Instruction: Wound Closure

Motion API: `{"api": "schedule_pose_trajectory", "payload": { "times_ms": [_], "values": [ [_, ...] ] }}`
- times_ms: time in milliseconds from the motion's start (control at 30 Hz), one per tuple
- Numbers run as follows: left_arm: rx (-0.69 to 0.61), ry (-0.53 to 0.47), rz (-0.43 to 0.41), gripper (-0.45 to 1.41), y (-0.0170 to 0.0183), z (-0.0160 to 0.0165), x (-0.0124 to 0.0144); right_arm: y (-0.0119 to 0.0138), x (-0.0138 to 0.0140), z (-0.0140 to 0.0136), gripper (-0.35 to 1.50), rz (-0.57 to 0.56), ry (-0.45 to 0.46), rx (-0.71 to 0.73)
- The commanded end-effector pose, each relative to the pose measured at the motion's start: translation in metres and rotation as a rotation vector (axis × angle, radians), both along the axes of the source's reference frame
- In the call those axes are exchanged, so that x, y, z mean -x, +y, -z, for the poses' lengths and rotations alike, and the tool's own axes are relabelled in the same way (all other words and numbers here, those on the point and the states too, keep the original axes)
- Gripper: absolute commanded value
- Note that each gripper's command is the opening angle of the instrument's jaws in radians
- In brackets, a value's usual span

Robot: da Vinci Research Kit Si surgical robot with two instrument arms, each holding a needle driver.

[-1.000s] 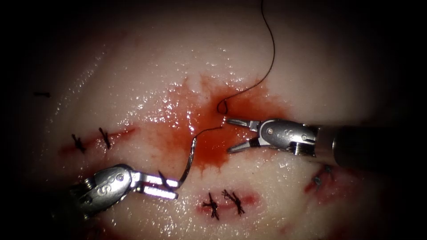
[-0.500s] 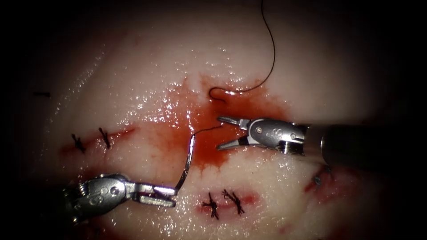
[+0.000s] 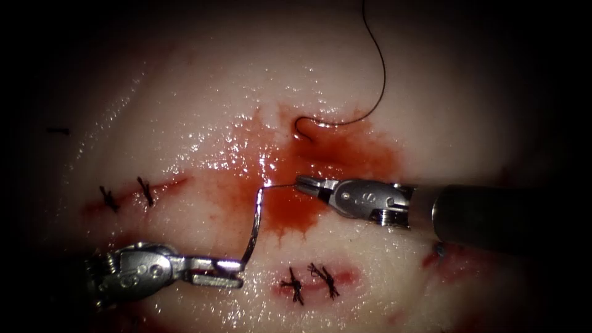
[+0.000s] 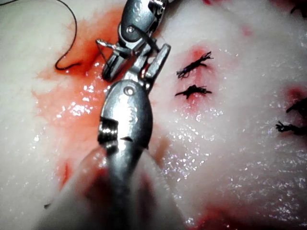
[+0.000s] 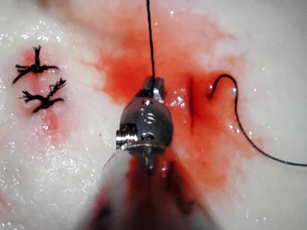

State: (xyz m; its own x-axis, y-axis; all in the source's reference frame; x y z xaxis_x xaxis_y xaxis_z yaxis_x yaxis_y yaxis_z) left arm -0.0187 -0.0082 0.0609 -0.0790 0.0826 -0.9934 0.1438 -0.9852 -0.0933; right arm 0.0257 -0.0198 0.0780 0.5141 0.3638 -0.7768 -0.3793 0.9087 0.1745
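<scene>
On the tissue point(image 3: 185, 111) the cut point(image 5: 192, 106) lies in a patch of red fluid point(image 3: 345, 154). My left tool point(image 3: 216, 271) point(image 4: 152, 61) is at the lower left, shut on the curved needle point(image 3: 254, 228) near its lower end. The needle stands free of the tissue and arcs upward. From its upper end the thread point(image 3: 280, 185) runs right into my right tool point(image 3: 306, 184) point(image 5: 153, 86), which is shut on it close to the needle. More thread point(image 3: 379, 92) point(image 5: 237, 115) hooks at the tissue above the right tool and climbs out of view.
Finished dark stitches sit at the left point(image 3: 146, 191), below the red patch point(image 3: 308, 282) point(image 5: 38, 84) point(image 4: 192, 76), and at the lower right point(image 3: 440, 250). The right tool's dark shaft point(image 3: 505, 216) crosses the right side.
My right tool has moved left and its open jaws have shut on the thread beside the needle. The left tool drew the needle slightly left. The small thread loop above has opened into a hook.
</scene>
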Motion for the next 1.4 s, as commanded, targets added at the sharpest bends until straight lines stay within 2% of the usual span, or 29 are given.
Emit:
{"api": "schedule_pose_trajectory", "payload": {
  "times_ms": [33, 200, 400, 533, 667, 833, 867, 900, 967, 1000, 1133, 1300, 1400],
  "values": [
    [0.000, 0.000, 0.013, -0.45, -0.0003, -0.0009, 0.0004, -0.0015, -0.0004, 0.0003, -0.35, -0.008, 0.002, -0.029],
    [0.013, 0.016, 0.078, -0.45, -0.0017, -0.0016, -0.0007, -0.0046, -0.0006, 0.0032, -0.35, 0.013, 0.045, -0.086],
    [0.040, 0.048, 0.120, -0.45, -0.0044, -0.0023, -0.0012, -0.0087, -0.0017, 0.0073, -0.35, 0.067, 0.085, -0.091],
    [0.063, 0.071, 0.142, -0.45, -0.0068, -0.0022, -0.0008, -0.0101, -0.0023, 0.0093, -0.35, 0.077, 0.111, -0.091],
    [0.079, 0.071, 0.164, -0.45, -0.0090, -0.0007, -0.0010, -0.0115, -0.0034, 0.0113, -0.35, 0.090, 0.171, -0.129],
    [0.076, 0.054, 0.206, -0.45, -0.0092, 0.0006, -0.0027, -0.0114, -0.0044, 0.0121, -0.35, 0.123, 0.227, -0.147],
    [0.081, 0.062, 0.220, -0.45, -0.0090, 0.0008, -0.0032, -0.0110, -0.0045, 0.0120, 0.26, 0.122, 0.249, -0.145],
    [0.084, 0.069, 0.242, -0.45, -0.0087, 0.0011, -0.0039, -0.0107, -0.0045, 0.0119, 0.76, 0.120, 0.263, -0.136],
    [0.091, 0.082, 0.297, -0.45, -0.0077, 0.0017, -0.0059, -0.0090, -0.0041, 0.0113, 1.36, 0.143, 0.298, -0.061],
    [0.099, 0.091, 0.314, -0.45, -0.0074, 0.0018, -0.0064, -0.0085, -0.0038, 0.0112, 1.43, 0.137, 0.302, -0.045],
    [0.126, 0.129, 0.378, -0.45, -0.0055, 0.0021, -0.0081, -0.0060, -0.0022, 0.0109, 1.45, 0.121, 0.309, 0.022],
    [0.147, 0.168, 0.439, -0.45, -0.0033, 0.0018, -0.0093, -0.0020, 0.0000, 0.0108, 1.35, 0.129, 0.273, 0.127],
    [0.160, 0.179, 0.469, -0.45, -0.0024, 0.0016, -0.0095, -0.0003, 0.0004, 0.0094, 1.35, 0.120, 0.237, 0.166]
  ]
}}
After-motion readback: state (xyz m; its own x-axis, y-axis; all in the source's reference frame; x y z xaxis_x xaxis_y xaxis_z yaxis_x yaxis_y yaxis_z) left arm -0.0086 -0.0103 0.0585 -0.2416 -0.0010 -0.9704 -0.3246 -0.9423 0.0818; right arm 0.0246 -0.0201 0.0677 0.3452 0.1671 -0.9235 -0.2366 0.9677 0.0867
